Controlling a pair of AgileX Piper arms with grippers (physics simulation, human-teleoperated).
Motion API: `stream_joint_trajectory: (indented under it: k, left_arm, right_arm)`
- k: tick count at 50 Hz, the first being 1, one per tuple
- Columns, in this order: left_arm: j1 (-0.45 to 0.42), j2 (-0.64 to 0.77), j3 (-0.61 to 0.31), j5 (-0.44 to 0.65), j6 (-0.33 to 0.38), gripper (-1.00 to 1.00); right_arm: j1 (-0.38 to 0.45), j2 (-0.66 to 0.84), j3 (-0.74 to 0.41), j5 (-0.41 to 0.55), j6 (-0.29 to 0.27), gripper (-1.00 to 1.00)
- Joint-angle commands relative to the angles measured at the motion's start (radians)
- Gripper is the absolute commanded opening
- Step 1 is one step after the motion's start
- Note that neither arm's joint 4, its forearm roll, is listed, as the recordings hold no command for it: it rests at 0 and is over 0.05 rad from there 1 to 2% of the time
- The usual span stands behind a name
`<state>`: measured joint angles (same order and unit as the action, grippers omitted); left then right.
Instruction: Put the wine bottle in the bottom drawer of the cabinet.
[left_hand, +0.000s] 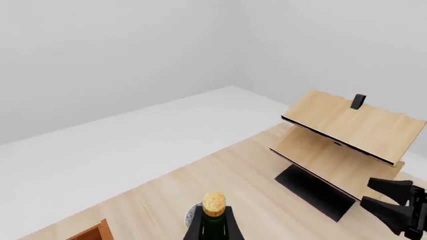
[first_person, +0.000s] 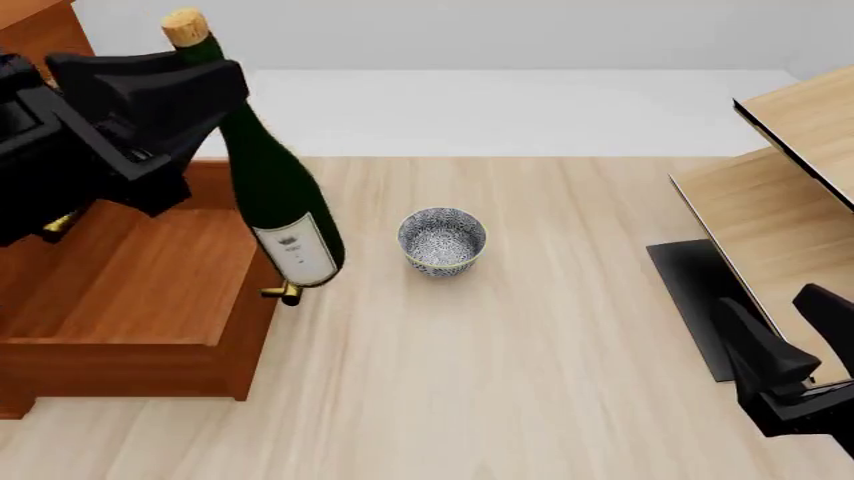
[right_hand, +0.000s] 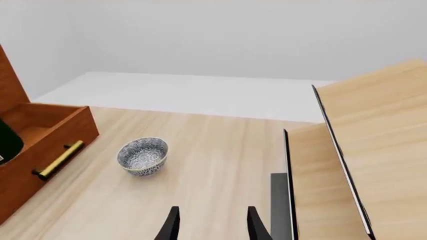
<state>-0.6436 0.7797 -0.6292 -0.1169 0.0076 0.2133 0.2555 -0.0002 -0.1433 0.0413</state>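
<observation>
Left wrist view: the left gripper (left_hand: 215, 225) clamps the neck of the wine bottle (left_hand: 214, 220); beyond it lie the pale wood table (left_hand: 233, 185), white floor and grey walls.

Front view: the bottle (first_person: 274, 190) hangs tilted from the left gripper (first_person: 187, 95), its base over the front edge of the open bottom drawer (first_person: 147, 290) — the patterned bowl (first_person: 442, 241) stands beside.

Right wrist view: the right gripper (right_hand: 211, 225) is spread, empty — the shelf unit (right_hand: 360, 150) close alongside.

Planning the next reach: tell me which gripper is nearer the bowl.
Left. The left gripper holds the wine bottle just beside the bowl; the right gripper sits far off by the shelf.
</observation>
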Motion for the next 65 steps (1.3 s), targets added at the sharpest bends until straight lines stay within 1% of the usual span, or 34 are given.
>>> stream_joint_trajectory:
  k: [1,5,7,10,11,14,17,19,20,22,23,26,27,30,34,37,42,44,45,46,48,49,51,52,55,57,59,60,62,64,65]
  left_arm:
    - [0.015,-0.096,-0.071,0.102,0.024,-1.0]
    - [0.024,-0.121,-0.105,0.145,0.03,-1.0]
    - [0.026,-0.13,-0.122,0.166,0.049,-1.0]
    - [0.038,-0.141,-0.149,0.195,0.042,-1.0]
    - [0.029,-0.149,-0.155,0.202,0.057,-1.0]
    - [0.038,-0.161,-0.175,0.232,0.05,-1.0]
    - [0.05,-0.167,-0.182,0.256,0.073,-1.0]
    - [0.054,-0.173,-0.202,0.285,0.064,-1.0]
    - [0.071,-0.172,-0.215,0.303,0.044,-1.0]
    - [0.062,-0.178,-0.224,0.317,0.057,-1.0]
    - [0.081,-0.174,-0.23,0.333,0.072,-1.0]
    - [0.074,-0.177,-0.253,0.355,0.064,-1.0]
    - [0.102,-0.176,-0.262,0.372,0.078,-1.0]
    - [0.078,-0.18,-0.282,0.393,0.082,-1.0]
    - [0.094,-0.165,-0.332,0.447,0.058,-1.0]
    - [0.126,-0.153,-0.374,0.49,0.034,-1.0]
    - [0.138,-0.134,-0.432,0.552,0.043,-1.0]
    - [0.164,-0.121,-0.454,0.581,0.041,-1.0]
    - [0.158,-0.111,-0.47,0.599,0.04,-1.0]
    - [0.152,-0.102,-0.477,0.612,0.047,-1.0]
    - [0.184,-0.088,-0.488,0.64,0.073,-1.0]
    - [0.177,-0.088,-0.494,0.643,0.078,-1.0]
    - [0.171,-0.069,-0.521,0.676,0.048,-1.0]
    - [0.183,-0.06,-0.533,0.694,0.047,-1.0]
    - [0.179,-0.036,-0.564,0.727,0.056,-1.0]
    - [0.192,-0.015,-0.59,0.757,0.041,-1.0]
    - [0.165,-0.008,-0.614,0.772,0.063,-1.0]
    - [0.195,0.01,-0.63,0.8,0.013,-1.0]
    - [0.182,0.015,-0.648,0.809,0.037,-1.0]
    - [0.179,0.032,-0.664,0.837,0.043,-1.0]
    - [0.183,0.038,-0.674,0.848,0.035,-1.0]
  right_arm:
    - [0.003,0.003,0.0,-0.006,-0.001,1.0]
    - [0.003,0.004,0.0,-0.007,0.0,1.0]
    - [0.004,0.003,0.0,-0.006,0.0,1.0]
    - [0.005,0.005,0.0,-0.007,0.0,1.0]
    - [0.005,0.006,0.0,-0.007,-0.001,1.0]
    - [0.005,0.01,0.0,-0.01,0.0,1.0]
    - [0.006,0.01,0.0,-0.009,0.0,1.0]
    - [0.007,0.011,0.0,-0.01,0.001,1.0]
    - [0.007,0.014,0.0,-0.011,-0.001,1.0]
    - [0.008,0.019,0.0,-0.016,0.0,1.0]
    - [0.009,0.021,0.0,-0.018,0.0,1.0]
    - [0.01,0.032,0.0,-0.028,-0.001,1.0]
    - [0.012,0.032,0.0,-0.027,0.0,1.0]
    - [0.012,0.033,0.0,-0.026,0.0,1.0]
    - [0.011,0.03,0.0,-0.023,0.0,1.0]
    - [0.014,0.037,0.0,-0.026,-0.002,1.0]
    - [0.019,0.057,0.0,-0.044,-0.004,1.0]
    - [0.019,0.054,0.0,-0.04,-0.004,1.0]
    - [0.02,0.051,0.0,-0.037,-0.003,1.0]
    - [0.021,0.052,0.0,-0.036,-0.005,1.0]
    - [0.023,0.053,0.0,-0.038,-0.004,1.0]
    - [0.023,0.057,0.0,-0.041,-0.003,1.0]
    - [0.025,0.056,0.0,-0.041,-0.005,1.0]
    - [0.025,0.055,0.0,-0.04,-0.004,1.0]
    - [0.028,0.062,0.0,-0.043,-0.006,1.0]
    - [0.028,0.061,0.0,-0.043,-0.006,1.0]
    - [0.03,0.067,0.0,-0.048,-0.008,1.0]
    - [0.03,0.069,0.0,-0.05,-0.007,1.0]
    - [0.03,0.071,0.0,-0.052,-0.007,1.0]
    - [0.032,0.072,0.0,-0.054,-0.007,1.0]
    - [0.033,0.073,0.0,-0.055,-0.007,1.0]
